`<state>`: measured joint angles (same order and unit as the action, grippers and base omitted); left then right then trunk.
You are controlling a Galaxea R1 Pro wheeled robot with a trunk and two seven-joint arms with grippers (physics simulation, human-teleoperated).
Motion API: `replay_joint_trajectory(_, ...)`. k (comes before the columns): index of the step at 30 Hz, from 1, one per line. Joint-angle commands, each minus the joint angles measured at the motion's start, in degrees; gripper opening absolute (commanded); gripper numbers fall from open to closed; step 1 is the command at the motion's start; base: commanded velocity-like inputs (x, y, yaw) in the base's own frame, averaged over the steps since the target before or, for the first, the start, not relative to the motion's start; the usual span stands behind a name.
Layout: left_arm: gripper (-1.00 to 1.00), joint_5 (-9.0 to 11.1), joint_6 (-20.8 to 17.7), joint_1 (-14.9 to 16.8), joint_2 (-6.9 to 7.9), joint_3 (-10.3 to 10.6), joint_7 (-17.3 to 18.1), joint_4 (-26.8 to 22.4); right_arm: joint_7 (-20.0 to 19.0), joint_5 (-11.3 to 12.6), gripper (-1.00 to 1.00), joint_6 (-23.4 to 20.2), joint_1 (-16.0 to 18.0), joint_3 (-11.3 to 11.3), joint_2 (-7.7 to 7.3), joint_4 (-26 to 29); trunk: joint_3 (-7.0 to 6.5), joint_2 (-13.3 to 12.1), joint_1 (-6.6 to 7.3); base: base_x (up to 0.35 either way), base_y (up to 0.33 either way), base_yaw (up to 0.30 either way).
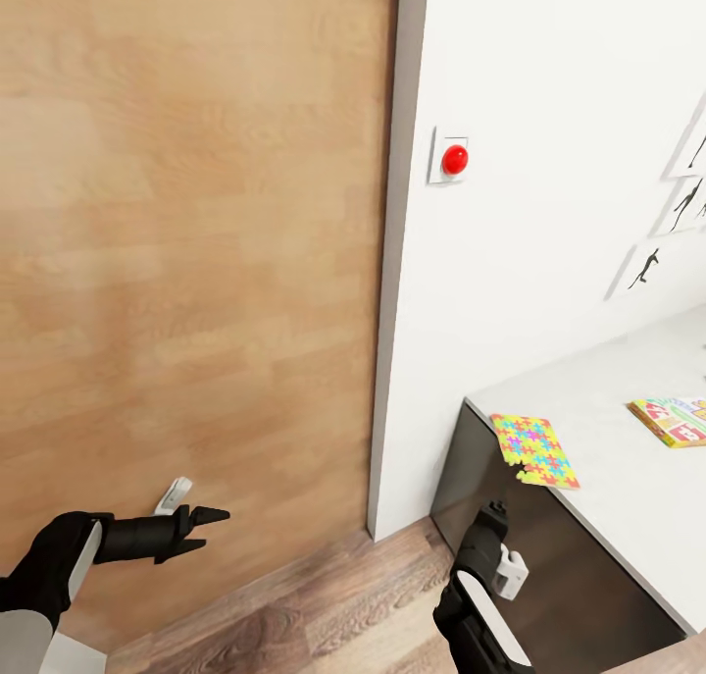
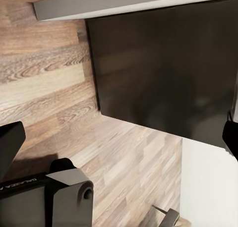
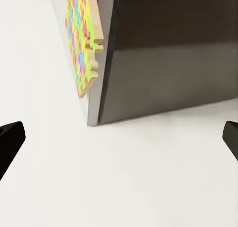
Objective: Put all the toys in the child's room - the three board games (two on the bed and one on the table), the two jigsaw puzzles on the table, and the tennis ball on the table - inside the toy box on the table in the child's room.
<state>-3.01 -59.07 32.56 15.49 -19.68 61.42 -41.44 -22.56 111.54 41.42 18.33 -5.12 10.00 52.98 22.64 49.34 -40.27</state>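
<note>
One jigsaw puzzle (image 1: 534, 448) lies flat at the near corner of the table (image 1: 608, 478), slightly overhanging its edge. In the right wrist view the same jigsaw puzzle (image 3: 82, 43) sticks out past the table's dark side panel (image 3: 173, 53). Farther along the top, at the picture's right edge, lies a flat lettered box with a yellow rim, apparently a board game (image 1: 675, 420). My right gripper (image 1: 493, 513) hangs open below the table corner, holding nothing. My left gripper (image 1: 201, 530) is open in front of the wooden door. The toy box, tennis ball and bed are out of view.
A wooden door (image 1: 186, 262) stands close on the left. A white wall carries a red button (image 1: 454, 159) and small framed figures (image 1: 686, 203). Wood floor (image 2: 54, 88) runs between the door and the table's dark panel (image 2: 163, 68).
</note>
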Motion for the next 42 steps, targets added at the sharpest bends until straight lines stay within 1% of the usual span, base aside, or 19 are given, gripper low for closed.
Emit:
replay_joint_trajectory(1,1.0,-0.33,-0.43,0.05,-0.02,-0.15,0.36,-0.02,-0.4,0.61,1.0,0.18,0.04,-0.08,0.0,0.01,0.07,0.05,-0.01,0.006,0.001,0.0)
replay_joint_trajectory(7,1.0,-0.43,-0.25,0.05,-0.07,-0.05,0.26,-0.01,0.03,0.61,1.0,0.23,0.04,-0.07,0.0,0.01,0.07,0.05,-0.01,0.118,0.0,0.0)
replay_joint_trajectory(10,1.0,-0.75,-0.13,0.01,-0.34,0.91,0.19,0.44,0.54,0.61,1.0,0.23,0.04,-0.07,0.0,-0.03,0.07,0.05,-0.01,0.085,0.0,0.0)
replay_joint_trajectory(12,1.0,-1.1,0.27,-0.02,-0.61,3.26,0.14,2.18,1.06,0.61,1.0,0.24,0.04,-0.07,0.0,-0.04,0.07,0.05,-0.01,0.032,0.0,0.0)
replay_joint_trajectory(14,1.0,-1.24,0.77,-0.03,-0.68,4.84,0.15,3.1,1.2,0.61,1.0,0.24,0.04,-0.07,0.0,-0.02,0.07,0.05,-0.01,0.018,0.0,0.0)
replay_joint_trajectory(15,1.0,-1.35,1.41,-0.05,-0.79,6.59,0.14,3.88,1.3,0.61,1.0,0.21,0.04,-0.07,0.0,-0.01,0.07,0.05,-0.01,0.01,0.0,0.0)
replay_joint_trajectory(17,1.0,-1.42,2.18,-0.1,-0.95,8.42,0.12,4.71,1.36,0.61,1.0,0.19,0.04,-0.07,0.0,0.0,0.07,0.05,-0.01,0.007,0.0,0.0)
replay_joint_trajectory(18,1.0,-1.5,3.04,-0.3,-1.22,10.26,0.11,5.8,1.41,0.62,1.0,0.14,0.04,-0.07,0.0,0.01,0.07,0.05,-0.01,0.004,0.0,0.0)
replay_joint_trajectory(19,1.0,-1.53,3.56,-0.48,-1.35,11.1,0.11,6.45,1.42,0.62,1.0,0.12,0.04,-0.07,0.0,0.01,0.07,0.05,-0.01,0.003,0.0,0.0)
replay_joint_trajectory(20,1.0,-1.57,4.73,-0.88,-1.54,12.55,0.11,7.83,1.45,0.62,1.0,0.1,0.04,-0.07,0.0,0.01,0.07,0.05,-0.01,0.002,0.0,0.0)
replay_joint_trajectory(21,1.0,-1.59,5.4,-1.1,-1.62,13.15,0.11,8.56,1.46,0.61,1.0,0.09,0.04,-0.07,0.0,0.01,0.07,0.05,-0.01,0.002,0.0,0.0)
replay_joint_trajectory(23,1.0,-1.62,8.49,-2.04,-2.13,14.85,0.1,11.68,1.46,0.61,1.0,0.07,0.04,-0.11,0.0,0.01,0.07,0.05,-0.01,0.001,0.0,0.0)
replay_joint_trajectory(24,1.0,-1.61,10.1,-2.47,-2.56,15.36,0.08,13.16,1.46,0.61,1.0,0.07,0.04,-0.14,0.0,0.01,0.07,0.05,-0.01,0.0,0.0,0.0)
replay_joint_trajectory(27,1.0,-1.67,12.68,-2.96,-3.7,16.0,0.11,14.96,1.46,0.61,1.0,0.06,0.04,-0.2,0.0,0.03,0.07,0.05,-0.01,0.0,0.0,0.0)
replay_joint_trajectory(30,1.0,-1.8,13.97,-3.15,-4.53,16.96,0.07,15.7,1.47,0.61,1.0,0.05,0.04,-0.17,0.0,0.07,0.07,0.05,-0.01,0.0,0.0,0.0)
replay_joint_trajectory(33,1.0,-1.98,14.41,-3.22,-4.82,18.26,0.03,15.96,1.48,0.61,1.0,0.01,0.04,-0.16,0.0,0.09,0.07,0.05,-0.01,0.022,0.0,0.0)
replay_joint_trajectory(34,1.0,-2.05,14.6,-3.25,-4.96,19.42,-0.01,16.05,1.47,0.61,1.0,0.0,0.04,-0.16,0.0,0.09,0.07,0.05,-0.01,0.083,0.006,0.0)
replay_joint_trajectory(37,1.0,-2.1,14.98,-3.27,-5.11,21.39,-0.05,16.15,1.47,0.61,1.0,0.01,0.04,-0.16,0.0,0.1,0.07,0.05,-0.01,0.125,0.036,0.0)
replay_joint_trajectory(42,1.0,-2.11,15.75,-3.29,-5.22,22.66,-0.1,16.2,1.47,0.61,1.0,0.08,0.04,-0.16,0.0,0.16,0.07,0.05,-0.01,0.094,0.037,0.0)
